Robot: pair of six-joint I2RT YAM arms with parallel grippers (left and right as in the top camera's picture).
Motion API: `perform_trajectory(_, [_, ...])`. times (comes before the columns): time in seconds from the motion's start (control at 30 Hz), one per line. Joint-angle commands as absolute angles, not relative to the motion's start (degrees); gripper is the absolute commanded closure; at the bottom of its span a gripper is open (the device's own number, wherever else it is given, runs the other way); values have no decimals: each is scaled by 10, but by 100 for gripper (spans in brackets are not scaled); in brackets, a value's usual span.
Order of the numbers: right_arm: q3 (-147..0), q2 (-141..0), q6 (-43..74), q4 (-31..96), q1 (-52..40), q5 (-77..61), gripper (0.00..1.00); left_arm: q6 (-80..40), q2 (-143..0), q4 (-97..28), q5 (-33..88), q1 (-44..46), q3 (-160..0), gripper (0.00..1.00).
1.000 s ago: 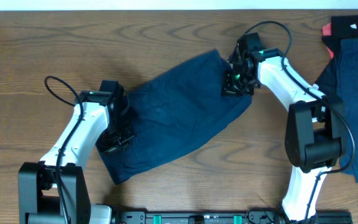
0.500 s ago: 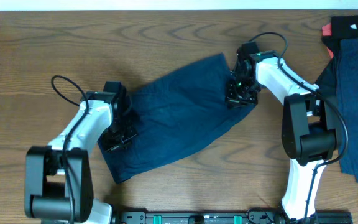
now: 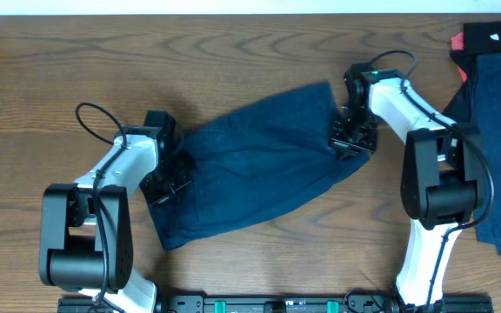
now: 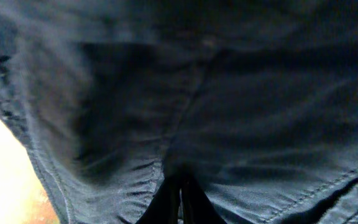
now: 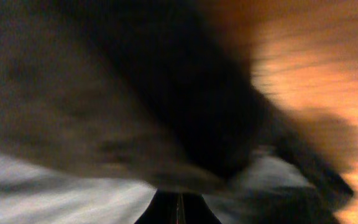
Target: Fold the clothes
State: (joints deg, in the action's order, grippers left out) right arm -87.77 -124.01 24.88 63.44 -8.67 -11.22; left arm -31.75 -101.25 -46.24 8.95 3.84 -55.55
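Left jaws: closed on the near-left end of the garment (image 3: pixel 259 169). Your left wrist view shows navy cloth puckering into the pinch, so you are holding fabric, not merely pressing on it.
Garment: lies slantwise across the middle of the surface (image 3: pixel 76 69), running from near-left to far-right. It is mostly flat with soft creases. With a grip at each end you can draw it taut and square it up, which looks like the point of this hold. No fold shows in it yet.
Right jaws: closed on the far-right end, close to the corner. Your right wrist view is too blurred to show a seam, but dark cloth drapes over the shut tips.
Caution: both pinches take little cloth, so a hard pull apart could slip one end. Ease the tension on evenly.
Pile (image 3: pixel 498 130): sits at the right edge, apart from the held garment. It has a navy piece, a black piece (image 3: pixel 481 36) with a white label (image 3: pixel 496 36) beyond it, and a red edge (image 3: pixel 456 42) showing. These seem parked there out of your working space until their turn.
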Motion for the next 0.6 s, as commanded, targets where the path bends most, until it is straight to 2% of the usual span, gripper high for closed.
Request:
perform_trajectory(0.0, [-870, -1256, 268, 643, -61, -58, 99, -285, -1047, -416, 75, 18, -571, 94])
perform_trajectory(0.43, [-869, -1202, 297, 701, -40, -57, 99, -197, -1047, -416, 75, 7, -692, 94])
perform_trajectory(0.57, [-855, -1158, 355, 729, -44, -27, 99, -174, -1047, -417, 75, 7, -723, 94])
